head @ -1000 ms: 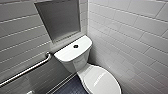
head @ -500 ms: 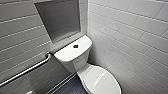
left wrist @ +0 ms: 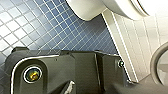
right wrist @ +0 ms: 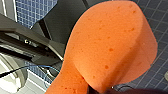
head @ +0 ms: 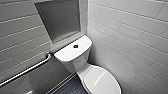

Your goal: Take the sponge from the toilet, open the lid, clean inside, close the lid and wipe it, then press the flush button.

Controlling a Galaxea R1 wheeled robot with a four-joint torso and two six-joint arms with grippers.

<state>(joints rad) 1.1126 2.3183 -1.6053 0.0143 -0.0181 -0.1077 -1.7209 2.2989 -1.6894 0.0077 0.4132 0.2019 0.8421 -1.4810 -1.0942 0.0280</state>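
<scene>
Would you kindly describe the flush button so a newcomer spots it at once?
Find the white toilet in the tiled corner; its tank sits under the wall niche. The flush button sits mid-top of the tank, the only dark dot on white.

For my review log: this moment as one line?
lid: closed | sponge: in right gripper | flush button: untouched | toilet: ahead, in corner

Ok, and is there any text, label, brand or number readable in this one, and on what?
No text can be read.
Lid: a faint grey mark, too blurred to read; it could be print or only a reflection.
Flush button: no readable marking.
Sponge: plain, no print.
</scene>
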